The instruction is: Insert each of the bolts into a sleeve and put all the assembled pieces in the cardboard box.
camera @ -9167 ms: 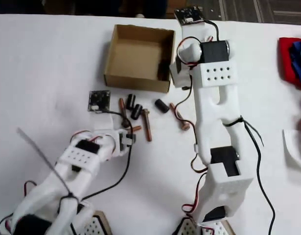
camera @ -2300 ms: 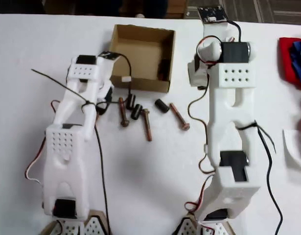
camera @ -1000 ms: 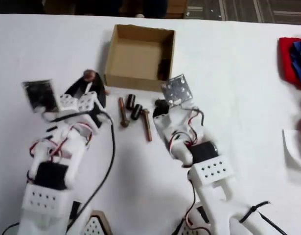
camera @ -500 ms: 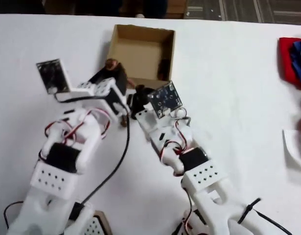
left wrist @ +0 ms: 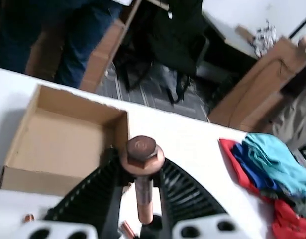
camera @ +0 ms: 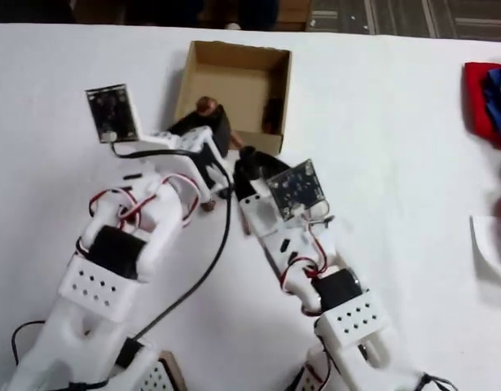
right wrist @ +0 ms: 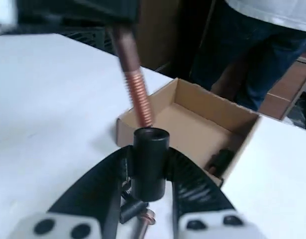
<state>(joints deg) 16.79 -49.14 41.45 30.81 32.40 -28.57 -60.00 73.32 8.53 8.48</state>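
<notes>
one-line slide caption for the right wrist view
Right claw holds a black cylindrical sleeve upright, with a threaded copper bolt at its mouth

Red and blue cloth [camera: 488,88] lies crumpled on the white table [camera: 397,114]

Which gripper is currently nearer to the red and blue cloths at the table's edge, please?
Right. The right gripper, shut on a sleeve before the cardboard box, lies between the cloths and the left gripper, which holds a bolt farther off.
</notes>
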